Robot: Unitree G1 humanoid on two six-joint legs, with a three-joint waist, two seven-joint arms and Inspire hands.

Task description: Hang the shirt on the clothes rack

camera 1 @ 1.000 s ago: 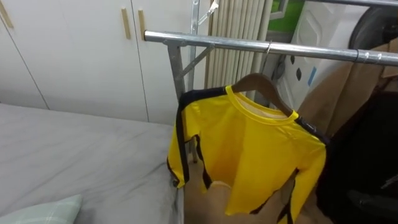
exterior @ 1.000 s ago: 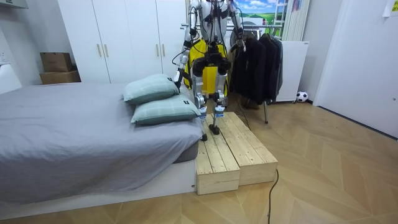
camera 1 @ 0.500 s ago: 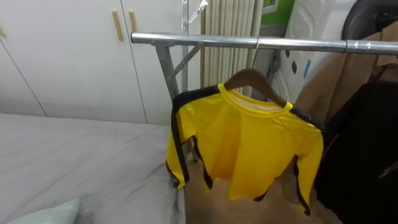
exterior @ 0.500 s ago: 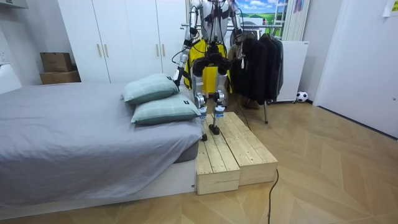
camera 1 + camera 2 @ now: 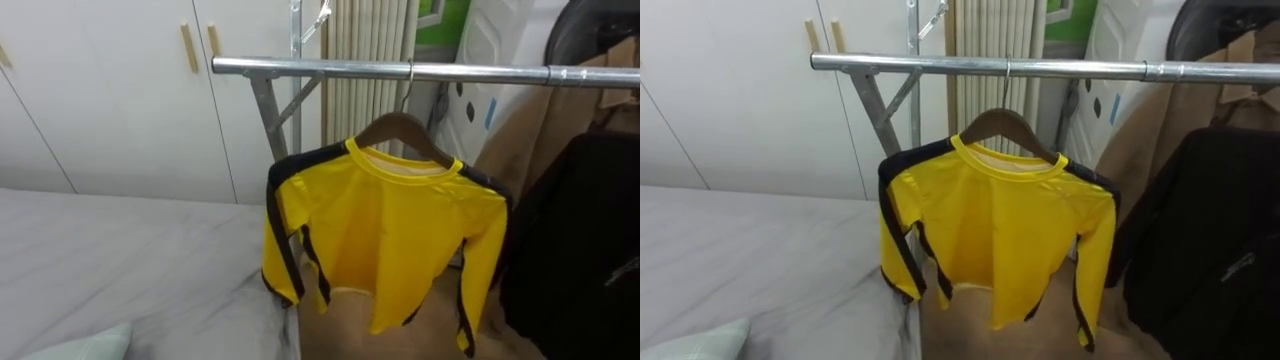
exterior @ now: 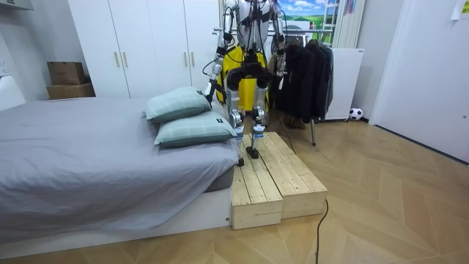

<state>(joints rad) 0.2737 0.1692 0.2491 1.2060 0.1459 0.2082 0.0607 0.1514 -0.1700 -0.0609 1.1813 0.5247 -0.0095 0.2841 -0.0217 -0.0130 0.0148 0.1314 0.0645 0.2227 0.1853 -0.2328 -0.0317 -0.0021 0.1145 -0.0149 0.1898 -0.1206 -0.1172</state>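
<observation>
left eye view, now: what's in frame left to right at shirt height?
wardrobe doors → rack post → yellow shirt → dark clothes

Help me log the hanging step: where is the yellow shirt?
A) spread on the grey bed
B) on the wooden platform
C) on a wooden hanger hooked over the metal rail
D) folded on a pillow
C: the yellow shirt sits on the wooden hanger, whose hook is over the metal rail.
</observation>
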